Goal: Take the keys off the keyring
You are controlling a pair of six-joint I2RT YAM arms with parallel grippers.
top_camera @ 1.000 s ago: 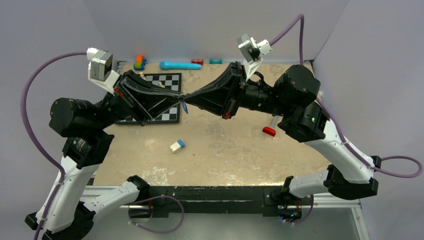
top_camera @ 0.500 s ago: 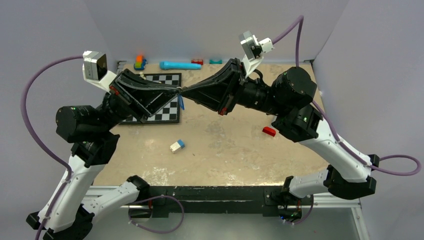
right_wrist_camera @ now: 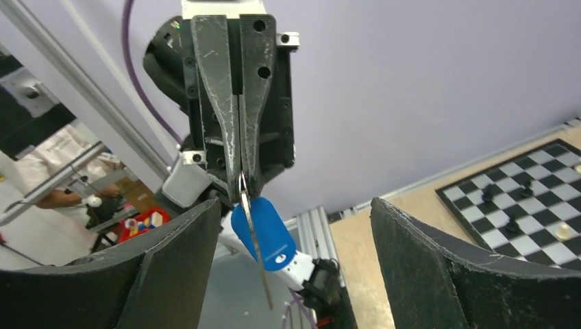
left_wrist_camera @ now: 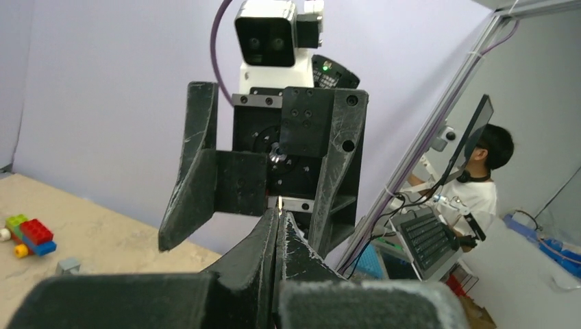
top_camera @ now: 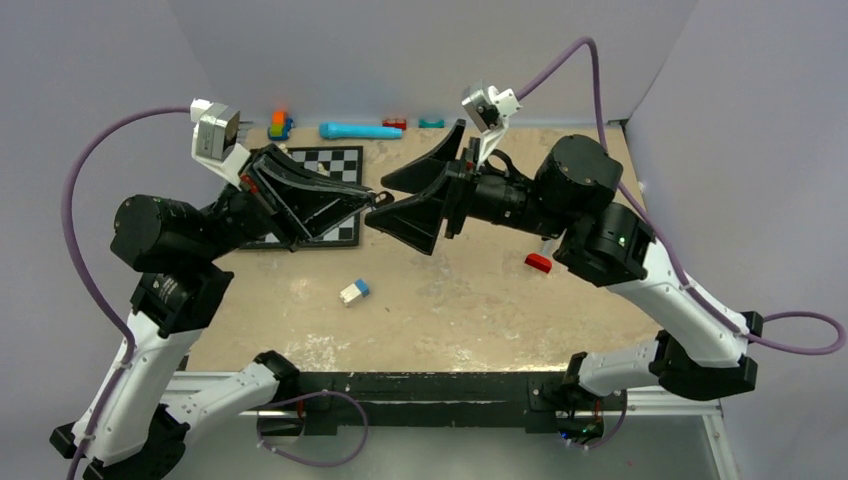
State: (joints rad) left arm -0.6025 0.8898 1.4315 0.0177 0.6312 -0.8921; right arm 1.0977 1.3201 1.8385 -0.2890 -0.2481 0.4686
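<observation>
In the right wrist view my left gripper (right_wrist_camera: pixel 241 179) hangs above the table, shut on the keyring (right_wrist_camera: pixel 241 185). Two keys dangle from the ring: one with a blue plastic head (right_wrist_camera: pixel 266 234) and a thin silver one (right_wrist_camera: pixel 262 271) seen edge-on. My right gripper (right_wrist_camera: pixel 294 203) is open, its wide-spread jaws on either side of the keys and touching neither. From above, the left gripper (top_camera: pixel 378 197) points its tip into the mouth of the right gripper (top_camera: pixel 376 205). In the left wrist view the left gripper (left_wrist_camera: pixel 279 214) is pressed shut with a silver sliver at its tip.
A chessboard (top_camera: pixel 335 160) lies under the left arm. A white-and-blue block (top_camera: pixel 354 291) and a red block (top_camera: pixel 538 262) rest on the table. A teal cylinder (top_camera: pixel 360 130), a toy brick stack (top_camera: pixel 279 125) and small blocks (top_camera: pixel 431 123) line the back wall.
My right gripper was shut at the left gripper's tip; it has let go and now stands wide open. The left gripper has stayed shut on the ring while its arm shifted slightly.
</observation>
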